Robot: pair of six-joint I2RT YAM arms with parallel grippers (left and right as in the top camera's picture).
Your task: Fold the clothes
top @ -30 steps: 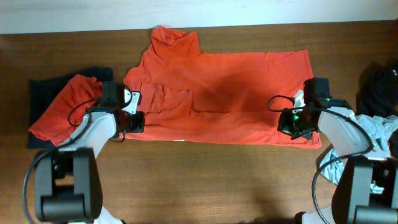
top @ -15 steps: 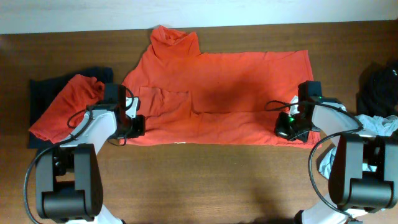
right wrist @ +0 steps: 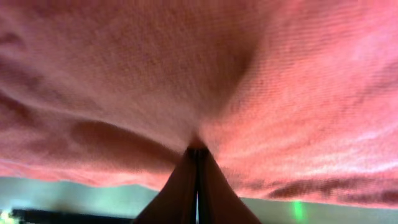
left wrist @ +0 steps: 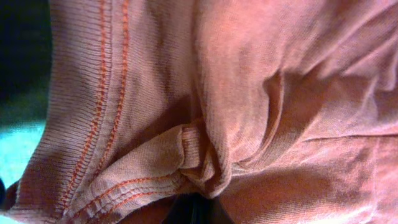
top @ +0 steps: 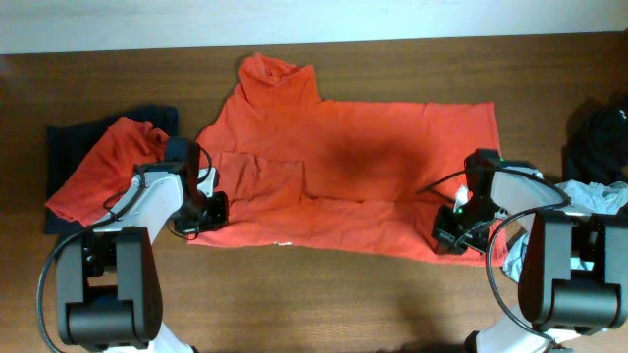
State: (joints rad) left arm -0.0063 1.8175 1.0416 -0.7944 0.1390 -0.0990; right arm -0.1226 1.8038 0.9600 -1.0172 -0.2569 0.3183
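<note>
Red-orange T-shirt (top: 343,176) spread wide across the middle of the table (top: 324,294), one end bunched up at the far left. Pinched at the near left edge by the left gripper (top: 201,211), pressed together on a fold of ribbed hem. Pinched at the near right corner by the right gripper (top: 451,235), its fingers (right wrist: 198,186) tight on a tuck of cloth.

Compared with a second ago: whole shirt dragged nearer, far edge and near hem both shifted, both grippers nearer too.

Left of it, a smaller red-orange garment (top: 98,176) atop a navy garment (top: 69,137). At the far right edge, a black garment (top: 599,132) and a grey-blue garment (top: 599,201), both cut off. Left fingertips buried under cloth in the wrist view.
</note>
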